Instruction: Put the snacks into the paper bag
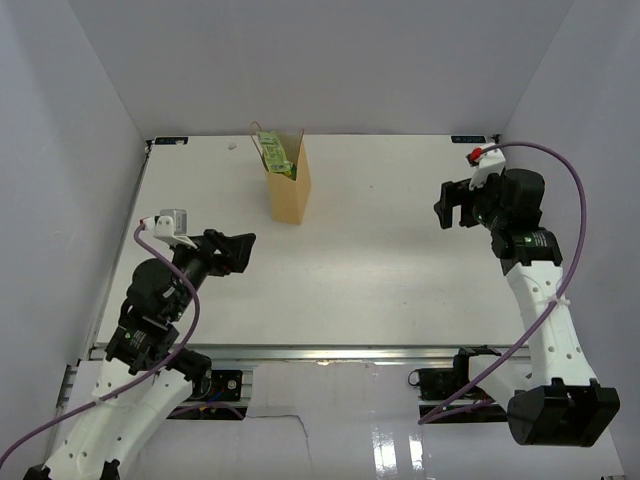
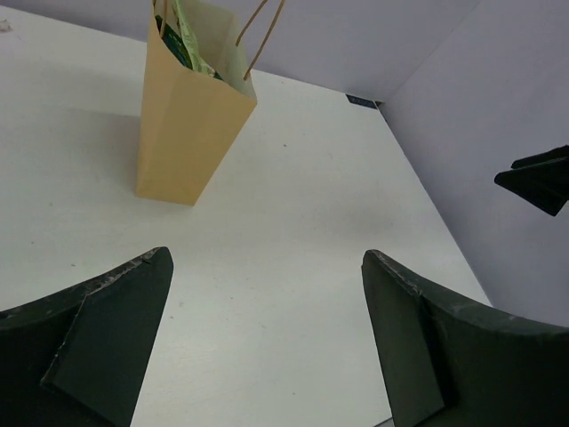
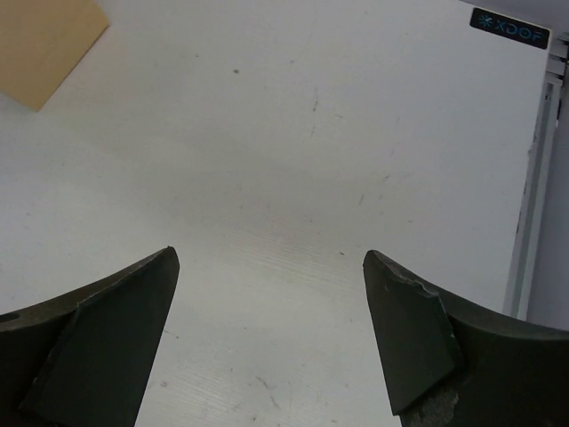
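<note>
Over near-left of white table (image 1: 380, 270): black two-finger left gripper (image 1: 238, 250), jaws spread wide, holding nothing. Far right: black right gripper (image 1: 455, 205), equally spread, empty. Well apart from both, at back: upright tan kraft paper bag (image 1: 290, 192), green foil snack packets (image 1: 275, 155) sticking out of top.

White table (image 1: 380, 270) with faint scuffs and a dark speck (image 1: 370, 183), tan paper bag (image 1: 289, 190) upright on it near the far edge left of centre, pale scrap (image 1: 232, 145) by far-left corner, black XDOF label (image 3: 508, 28) at far-right corner.
</note>
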Controlling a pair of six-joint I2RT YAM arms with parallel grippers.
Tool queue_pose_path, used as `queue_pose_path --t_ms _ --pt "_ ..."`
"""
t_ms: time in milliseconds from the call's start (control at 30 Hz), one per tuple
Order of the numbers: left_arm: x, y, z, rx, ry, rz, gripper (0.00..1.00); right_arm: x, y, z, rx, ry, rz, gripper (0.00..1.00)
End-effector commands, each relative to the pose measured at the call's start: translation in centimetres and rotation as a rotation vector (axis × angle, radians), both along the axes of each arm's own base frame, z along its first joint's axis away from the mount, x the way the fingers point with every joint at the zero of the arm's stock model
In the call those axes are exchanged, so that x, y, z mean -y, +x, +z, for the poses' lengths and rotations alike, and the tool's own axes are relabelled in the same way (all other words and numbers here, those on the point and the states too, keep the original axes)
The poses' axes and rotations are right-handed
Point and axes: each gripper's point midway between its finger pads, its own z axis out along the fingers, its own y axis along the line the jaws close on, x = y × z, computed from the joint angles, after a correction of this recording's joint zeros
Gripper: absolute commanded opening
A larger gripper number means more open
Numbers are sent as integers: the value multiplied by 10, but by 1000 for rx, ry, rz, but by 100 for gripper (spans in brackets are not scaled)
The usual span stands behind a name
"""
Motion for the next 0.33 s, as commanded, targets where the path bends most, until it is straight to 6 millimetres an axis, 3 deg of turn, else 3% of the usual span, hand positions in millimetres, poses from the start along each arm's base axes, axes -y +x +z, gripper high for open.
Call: queue_pose_path --t_ms 0,300 --pt "-4 -7 4 -1 -25 10 98 25 -5 4 23 -3 -172 90" --pt "-5 -11 5 -19 -35 7 98 35 -17 13 106 -2 -230 90"
